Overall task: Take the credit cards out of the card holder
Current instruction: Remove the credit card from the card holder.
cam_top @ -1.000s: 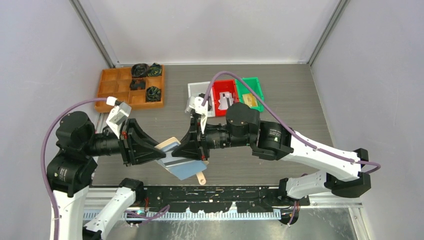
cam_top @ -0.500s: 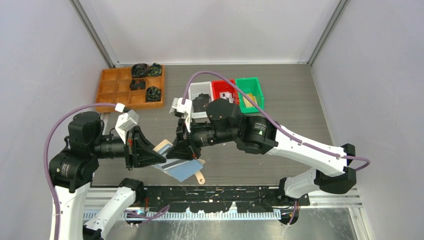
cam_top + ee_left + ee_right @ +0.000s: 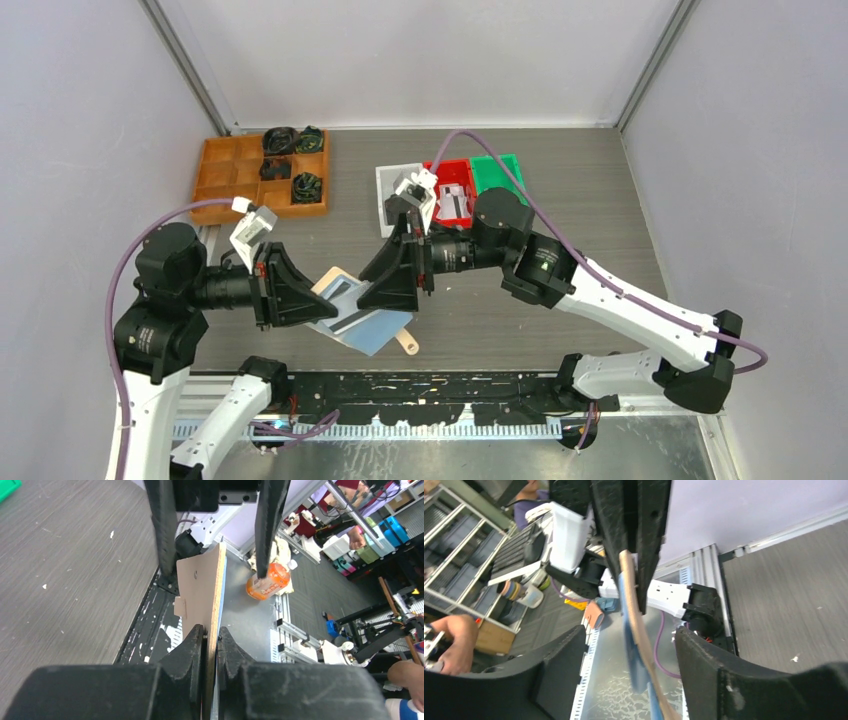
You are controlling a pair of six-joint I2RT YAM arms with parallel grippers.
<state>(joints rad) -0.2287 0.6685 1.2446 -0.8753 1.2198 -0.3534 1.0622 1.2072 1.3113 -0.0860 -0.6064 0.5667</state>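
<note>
The card holder [image 3: 200, 590] is clamped in the left gripper [image 3: 211, 635]; the right gripper [image 3: 631, 640], spread wide astride it, must next be closed on the credit cards [image 3: 345, 292].

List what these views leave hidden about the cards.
How many credit cards: in the top view the left gripper and right gripper cover part of the card holder; both wrist views see it edge-on.
Whether the right jaws touch a card: top view, hidden beneath that gripper.
Red bin contents: top view, partly behind the right arm.
</note>
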